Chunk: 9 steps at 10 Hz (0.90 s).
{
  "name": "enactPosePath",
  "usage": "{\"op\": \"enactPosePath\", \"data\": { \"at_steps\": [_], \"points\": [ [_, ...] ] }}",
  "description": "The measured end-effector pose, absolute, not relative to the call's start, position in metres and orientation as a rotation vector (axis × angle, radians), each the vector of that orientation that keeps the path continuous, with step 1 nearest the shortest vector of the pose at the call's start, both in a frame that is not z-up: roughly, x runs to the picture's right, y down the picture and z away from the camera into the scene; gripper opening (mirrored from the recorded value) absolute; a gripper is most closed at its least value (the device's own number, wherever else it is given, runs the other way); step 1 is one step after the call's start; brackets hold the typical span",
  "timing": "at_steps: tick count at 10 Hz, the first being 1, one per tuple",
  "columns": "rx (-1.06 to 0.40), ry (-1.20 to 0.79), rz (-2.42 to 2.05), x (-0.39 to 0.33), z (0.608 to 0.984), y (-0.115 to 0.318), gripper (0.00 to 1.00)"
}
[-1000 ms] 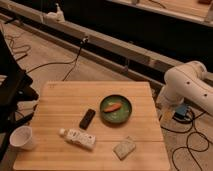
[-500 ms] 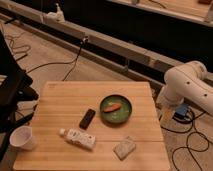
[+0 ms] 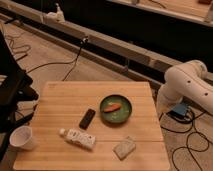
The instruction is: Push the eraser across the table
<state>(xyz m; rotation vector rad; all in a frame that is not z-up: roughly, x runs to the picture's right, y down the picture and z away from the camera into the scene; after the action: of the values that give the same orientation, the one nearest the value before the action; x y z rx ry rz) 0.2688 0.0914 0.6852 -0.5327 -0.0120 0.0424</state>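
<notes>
Camera view, flat black eraser [image 3: 87, 118], pincer seemingly hidden at right

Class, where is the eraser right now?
In the camera view the eraser lies near the table's middle, left of the green bowl, behind the white bottle. The end effector is not in view; only the arm shows, right.

Robotics lab or workshop, not a home: bare floor [image 3: 45, 55] w/ loose black cables [image 3: 50, 63], long metal rail [image 3: 100, 42] along a dark wall, white robot arm [image 3: 187, 82] beside a plank table [image 3: 55, 100]. The arm's gripper is hidden, low past the table's right edge.
</notes>
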Motion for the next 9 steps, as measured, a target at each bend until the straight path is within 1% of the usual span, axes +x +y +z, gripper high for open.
{"op": "enactPosePath", "data": {
  "at_steps": [1, 2, 4, 6, 9],
  "points": [
    [-0.521, -0.033, 0.028, 0.254, 0.689, 0.083, 0.00],
    [-0.518, -0.049, 0.018, 0.243, 0.693, 0.079, 0.00],
    [-0.524, -0.127, 0.013, 0.195, 0.709, 0.071, 0.00],
    [-0.560, -0.221, 0.014, 0.139, 0.725, 0.073, 0.00],
    [-0.615, -0.332, -0.025, 0.061, 0.733, 0.083, 0.00]
  ]
}}
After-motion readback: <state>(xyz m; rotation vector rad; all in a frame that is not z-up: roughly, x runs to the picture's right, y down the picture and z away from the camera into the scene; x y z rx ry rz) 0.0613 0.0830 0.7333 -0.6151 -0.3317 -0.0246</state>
